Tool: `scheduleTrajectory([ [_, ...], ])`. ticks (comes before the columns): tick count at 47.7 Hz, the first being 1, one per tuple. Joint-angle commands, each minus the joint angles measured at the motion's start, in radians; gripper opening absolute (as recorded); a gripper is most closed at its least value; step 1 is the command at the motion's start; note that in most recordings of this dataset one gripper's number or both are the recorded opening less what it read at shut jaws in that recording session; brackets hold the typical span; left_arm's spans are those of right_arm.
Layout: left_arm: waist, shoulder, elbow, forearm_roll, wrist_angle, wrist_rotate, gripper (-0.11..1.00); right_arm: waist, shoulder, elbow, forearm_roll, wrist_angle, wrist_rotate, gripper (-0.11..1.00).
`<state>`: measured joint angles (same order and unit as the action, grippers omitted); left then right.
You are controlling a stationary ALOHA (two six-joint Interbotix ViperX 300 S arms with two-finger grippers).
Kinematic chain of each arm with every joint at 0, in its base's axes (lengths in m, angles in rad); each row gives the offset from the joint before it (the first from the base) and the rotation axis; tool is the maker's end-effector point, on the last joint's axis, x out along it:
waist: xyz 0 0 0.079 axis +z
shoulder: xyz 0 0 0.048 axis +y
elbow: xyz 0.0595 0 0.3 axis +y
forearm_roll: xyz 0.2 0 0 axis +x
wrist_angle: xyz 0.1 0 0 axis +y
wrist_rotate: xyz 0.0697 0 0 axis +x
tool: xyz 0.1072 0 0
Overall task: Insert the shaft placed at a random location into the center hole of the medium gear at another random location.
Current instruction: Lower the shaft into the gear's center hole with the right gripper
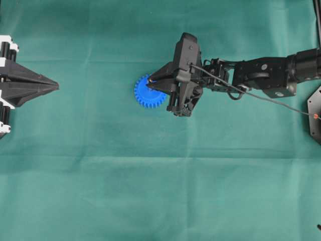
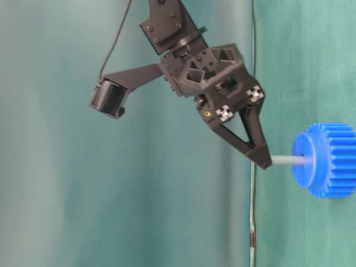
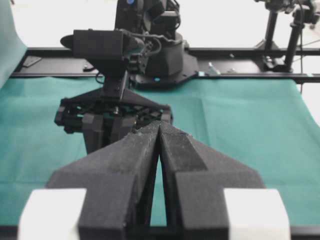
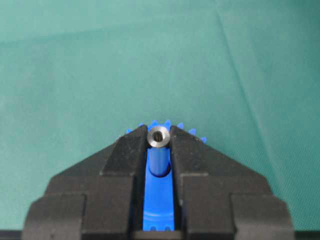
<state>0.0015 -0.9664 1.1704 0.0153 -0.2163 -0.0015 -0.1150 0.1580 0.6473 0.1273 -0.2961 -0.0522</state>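
The right arm reaches in from the right side of the overhead view, stretched nearly level across the green table (image 1: 75, 191). Its right hand (image 1: 150, 79) points toward the left of that view, and the tips of its fingers lie over the upper right part of the medium gear (image 1: 148, 92).

In the table-level view the right hand (image 2: 266, 161) is tilted, with its fingers (image 2: 245, 139) narrowing toward the gear (image 2: 327, 160). The fingertips pinch the outer end of the shaft (image 2: 288, 161), a thin grey pin. The other end of the pin sits in the center hole (image 2: 301, 161) of the raised hub, so the pin joins the fingertips and the gear in one straight line. How deep it goes into the hole, I cannot tell.

The right wrist view looks along the fingers. There the two black fingers (image 4: 122, 155) are closed on the shaft (image 4: 158, 136), whose round metal end shows between the tips. Behind it appear the blue hub and some teeth of the gear (image 4: 159, 172).

The left arm stays at the left edge of the overhead view, well apart from the gear. Its left hand (image 1: 54, 86) points toward the right, and its fingers are pressed together to a point. In the left wrist view the left hand (image 3: 159, 129) shows only a thin slit between the fingers (image 3: 125, 165), and nothing is held in it.
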Motion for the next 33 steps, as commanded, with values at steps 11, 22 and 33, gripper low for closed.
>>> scheduleTrajectory([
  [11,-0.002,0.006,-0.025,0.002,-0.008,0.000,0.00,0.003,-0.006,-0.028,0.003,-0.021,-0.003,0.13],
  [22,-0.002,0.005,-0.023,0.002,-0.006,0.000,0.00,0.005,-0.006,-0.023,0.003,-0.020,-0.003,0.13],
  [33,0.000,0.005,-0.025,0.002,-0.009,0.000,0.00,0.005,0.031,-0.029,0.003,-0.020,-0.002,0.13],
])
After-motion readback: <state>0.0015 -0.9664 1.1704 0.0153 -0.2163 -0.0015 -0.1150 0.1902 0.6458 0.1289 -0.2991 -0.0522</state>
